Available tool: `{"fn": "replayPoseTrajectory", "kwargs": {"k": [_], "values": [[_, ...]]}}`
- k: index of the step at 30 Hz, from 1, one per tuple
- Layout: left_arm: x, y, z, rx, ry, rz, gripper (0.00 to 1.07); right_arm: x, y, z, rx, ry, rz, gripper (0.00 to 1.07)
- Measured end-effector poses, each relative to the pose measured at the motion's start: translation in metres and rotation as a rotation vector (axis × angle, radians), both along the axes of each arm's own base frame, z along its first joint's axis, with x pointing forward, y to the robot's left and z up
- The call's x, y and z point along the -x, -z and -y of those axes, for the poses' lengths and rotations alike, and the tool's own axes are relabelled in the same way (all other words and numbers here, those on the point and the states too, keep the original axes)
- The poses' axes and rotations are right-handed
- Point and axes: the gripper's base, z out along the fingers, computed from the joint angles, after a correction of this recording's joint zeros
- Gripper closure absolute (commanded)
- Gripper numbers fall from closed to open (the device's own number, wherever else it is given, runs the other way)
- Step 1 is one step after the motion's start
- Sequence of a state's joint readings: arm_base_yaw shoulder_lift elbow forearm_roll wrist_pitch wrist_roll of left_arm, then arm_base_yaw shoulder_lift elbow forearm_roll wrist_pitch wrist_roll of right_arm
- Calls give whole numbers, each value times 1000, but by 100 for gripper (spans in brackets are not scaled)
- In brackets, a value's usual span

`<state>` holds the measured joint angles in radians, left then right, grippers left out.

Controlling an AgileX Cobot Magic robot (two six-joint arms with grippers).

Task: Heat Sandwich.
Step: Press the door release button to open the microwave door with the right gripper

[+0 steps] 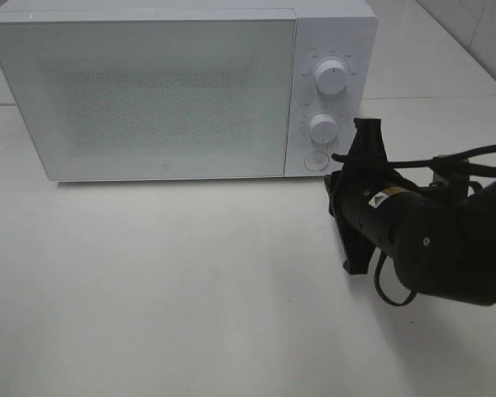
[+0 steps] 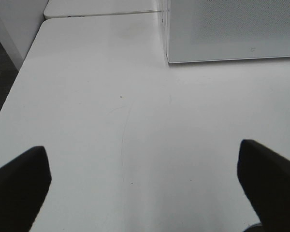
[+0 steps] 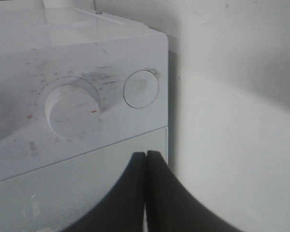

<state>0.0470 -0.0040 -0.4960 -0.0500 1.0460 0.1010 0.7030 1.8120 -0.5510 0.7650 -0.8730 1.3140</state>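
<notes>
We find a white microwave at the table's far edge, its door shut and its frosted panel hiding whatever is inside, so we cannot tell where the sandwich is; no view shows it. Two knobs sit one above the other on the control strip, with a round button beneath them. The right gripper hangs just in front of that button, jaws clenched together on nothing, its black arm over the table's right edge. The right wrist view brings the button and the lower knob up close (smudges and all), with the gripper pointing at the seam by the door. Only the left wrist view shows the left gripper: its fingers are spread wide over bare table near the left edge, holding nothing, well apart from the microwave's near left corner.
</notes>
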Motion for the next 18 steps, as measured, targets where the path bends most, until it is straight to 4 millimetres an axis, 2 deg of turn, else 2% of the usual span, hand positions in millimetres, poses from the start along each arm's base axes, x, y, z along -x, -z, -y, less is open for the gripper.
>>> {"fn": "replayPoseTrajectory", "kwargs": {"k": [1,5,18], "values": [[0,0,0,0,0,0,9,-8,-2,2,-1,3,9,107],[0,0,0,0,0,0,9,-21,1,1,5,-4,3,107],[0,0,0,0,0,0,9,-48,18,-12,-6,-19,-20,107]]}}
